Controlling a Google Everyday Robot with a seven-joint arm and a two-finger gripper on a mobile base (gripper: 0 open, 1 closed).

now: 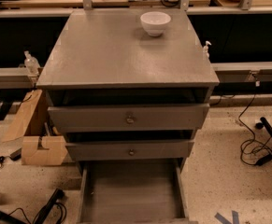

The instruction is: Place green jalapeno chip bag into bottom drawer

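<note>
Drawer open, bag nowhere to be seen.
The bottom drawer (pixel 131 190) stands pulled out at the lower middle of the frame. No green jalapeno chip bag shows on its floor, on the cabinet top (pixel 121 50) or on the ground around it. Only a white bowl (pixel 155 22) sits at the upper middle. The gripper is out of the frame too, so I cannot tell whether it grips anything. By my reckoning the drawer is ready and the placing itself is all left to do.
</note>
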